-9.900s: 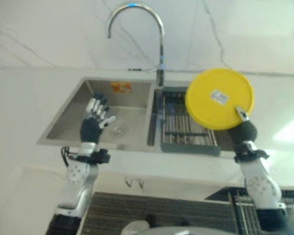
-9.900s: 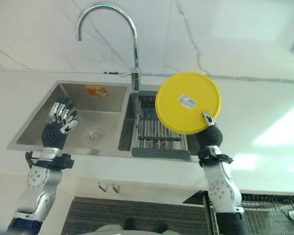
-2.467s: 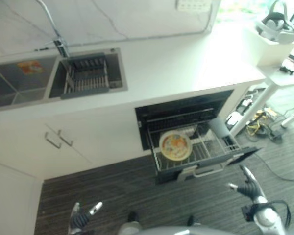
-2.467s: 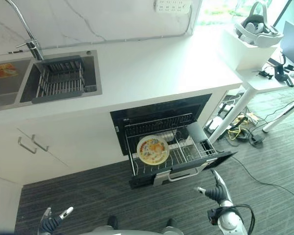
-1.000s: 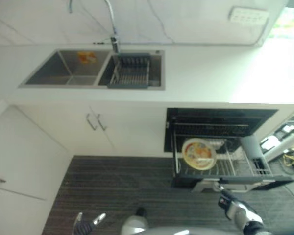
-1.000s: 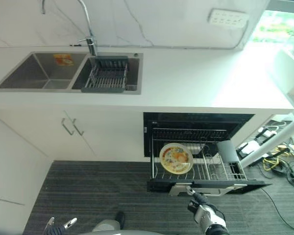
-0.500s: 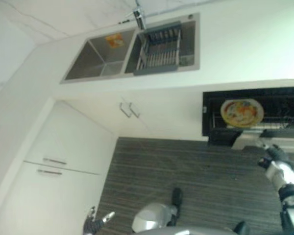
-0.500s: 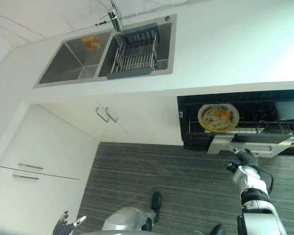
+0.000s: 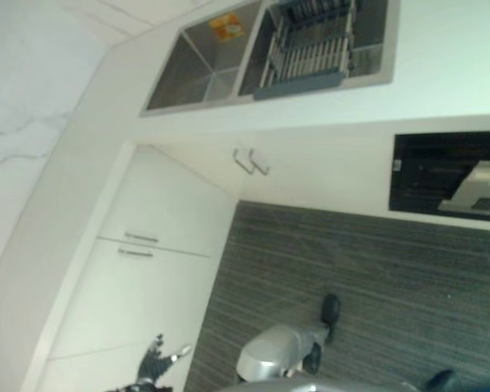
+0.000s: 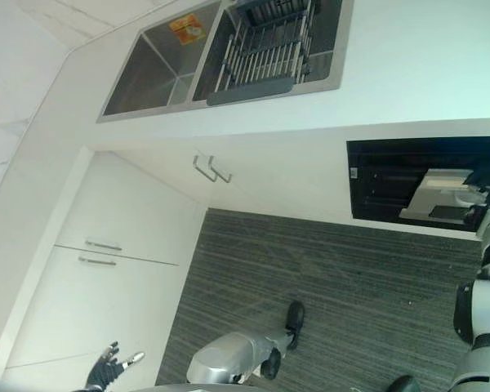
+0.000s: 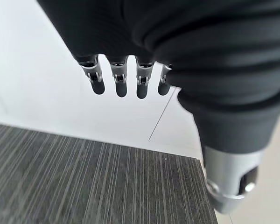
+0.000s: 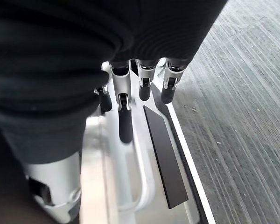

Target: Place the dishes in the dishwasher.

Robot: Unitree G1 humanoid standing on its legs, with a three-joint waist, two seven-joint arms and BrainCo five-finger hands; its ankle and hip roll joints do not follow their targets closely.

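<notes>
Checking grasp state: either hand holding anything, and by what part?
Nothing held. Right hand rests straight fingers on the dishwasher door, by its handle; left hand hangs open.

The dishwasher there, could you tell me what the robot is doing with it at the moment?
The robot's right hand rests with straight fingers on the front panel of the dishwasher, whose rack looks almost pushed in. No dish is visible. The left hand hangs open and idle near the white cabinets, holding nothing.

The white counter (image 10: 408, 73) carries a double sink (image 10: 159, 69), with a dark drying rack (image 10: 265, 53) in its basin beside the tap-side divider.
</notes>
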